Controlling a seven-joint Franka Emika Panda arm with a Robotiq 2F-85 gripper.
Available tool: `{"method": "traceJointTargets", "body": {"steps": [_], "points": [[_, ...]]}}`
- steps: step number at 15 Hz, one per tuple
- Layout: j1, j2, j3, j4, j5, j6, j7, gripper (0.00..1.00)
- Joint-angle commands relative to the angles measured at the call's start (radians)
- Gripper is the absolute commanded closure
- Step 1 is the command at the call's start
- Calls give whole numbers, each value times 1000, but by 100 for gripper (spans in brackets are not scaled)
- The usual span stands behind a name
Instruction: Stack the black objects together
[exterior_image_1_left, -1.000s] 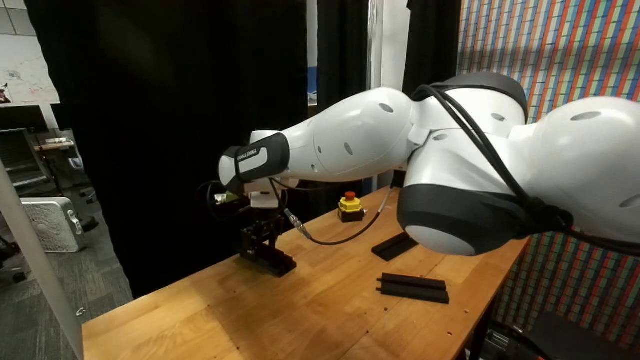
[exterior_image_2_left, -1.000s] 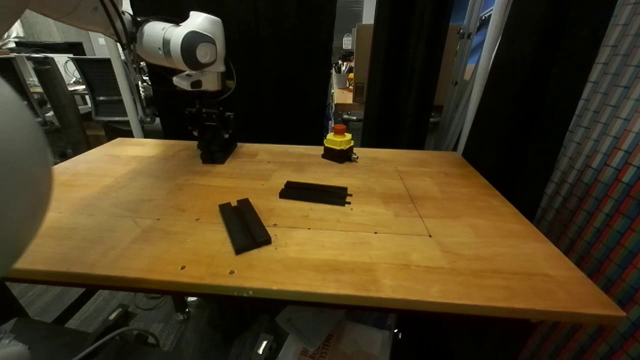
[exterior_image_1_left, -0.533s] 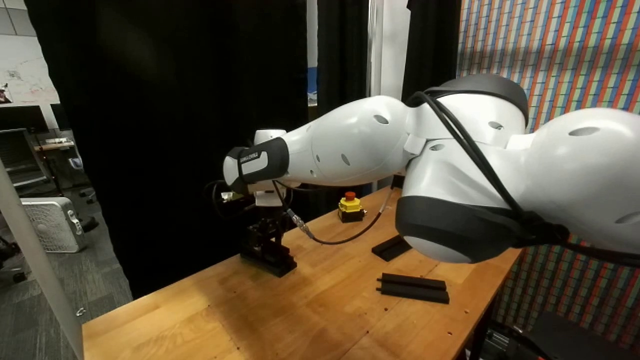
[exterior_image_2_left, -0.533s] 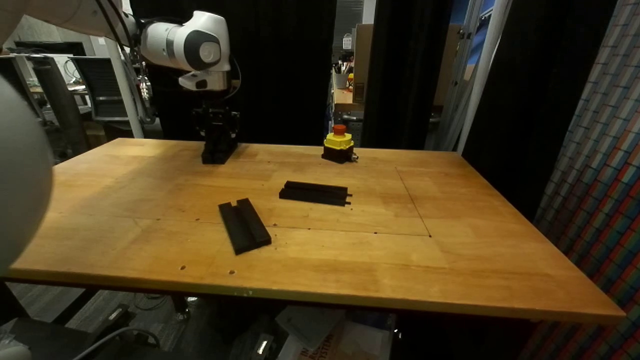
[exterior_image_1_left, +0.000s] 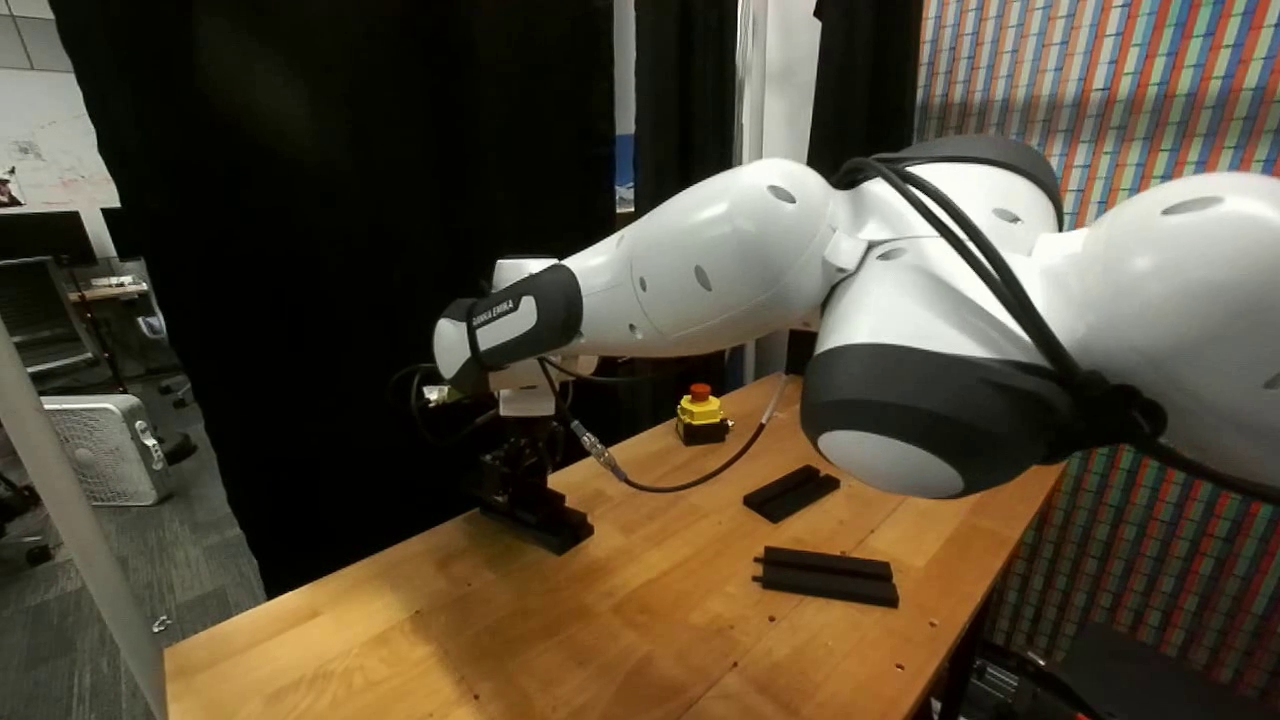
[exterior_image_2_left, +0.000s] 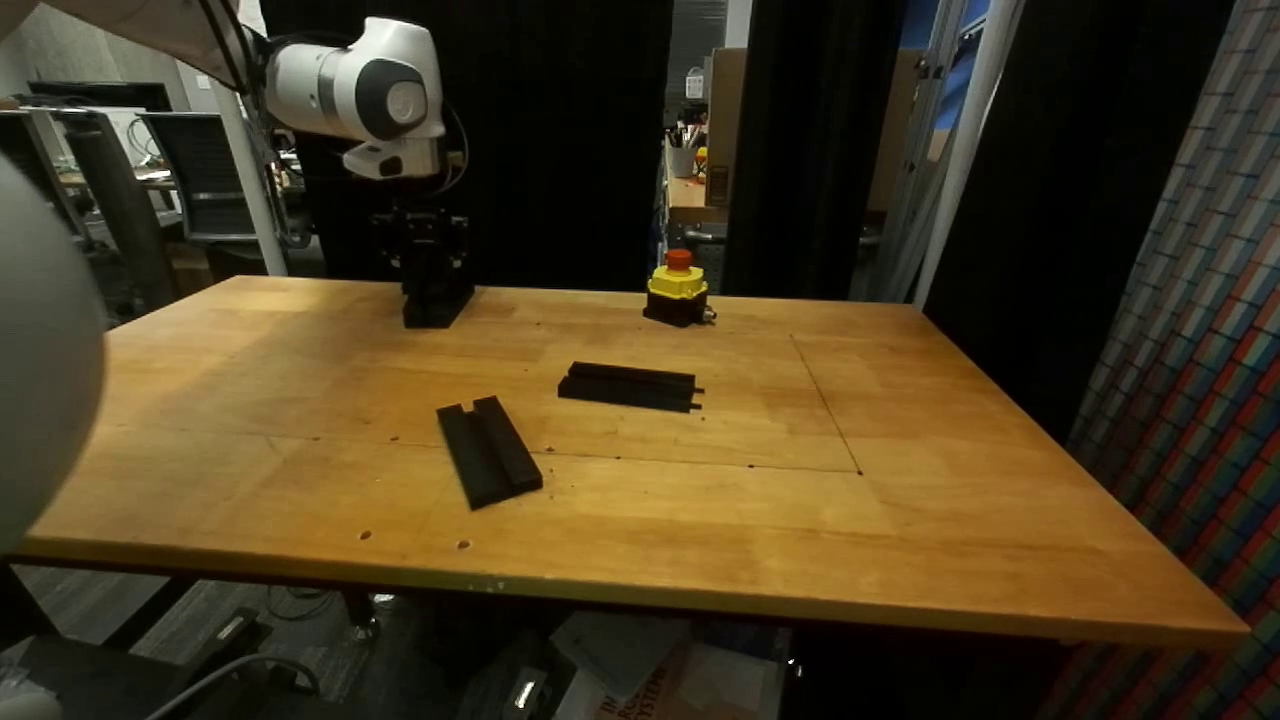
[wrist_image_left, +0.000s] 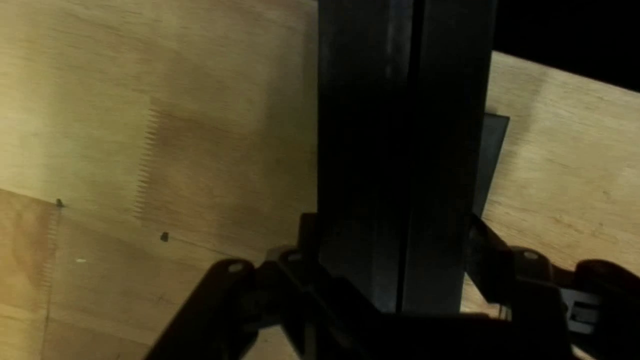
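Black bar (wrist_image_left: 395, 155) (gripped) points up the wrist view; lower bar (wrist_image_left: 491, 155) slants.

Gripper (wrist_image_left: 391, 227) clamped on black bar (wrist_image_left: 392, 150), one finger against each long side; dark line runs down the bar's length. Bar cuts across the edge line of the bench (wrist_image_left: 225, 150), far end cut off. Below it, second black piece (wrist_image_left: 489, 155), mostly covered; only a strip with one corner sticks out, skewed to the bar, near the bench edge. Can't tell if they touch. Two dark marks (wrist_image_left: 164, 236) on the bench, well in from that edge.
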Motion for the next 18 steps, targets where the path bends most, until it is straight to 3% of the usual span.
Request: {"method": "traceJointTargets", "body": {"steps": [1, 2, 8, 9, 10, 11, 12, 13, 14, 15, 16, 17, 18], "points": [[12, -56, 22, -45, -17, 34, -1, 55], [7, -68, 46, -55, -28, 45, 4, 55], [21, -97, 40, -118, -17, 37, -1, 55], [-64, -173, 197, -138, -172, 95, 53, 55], [9, -115, 65, -139, -52, 51, 1, 55], [-2, -131, 86, -151, -62, 59, 0, 55], [-90, -203, 239, -170, -213, 115, 58, 55], [-14, -148, 107, -169, -94, 70, 5, 55], [-25, -167, 126, -181, -105, 73, 4, 55], [-121, -237, 279, -200, -252, 128, 61, 55], [-42, -180, 147, -196, -133, 90, 3, 55], [-54, -198, 169, -206, -141, 95, 5, 55], [-154, -263, 323, -223, -284, 150, 61, 7]]}}
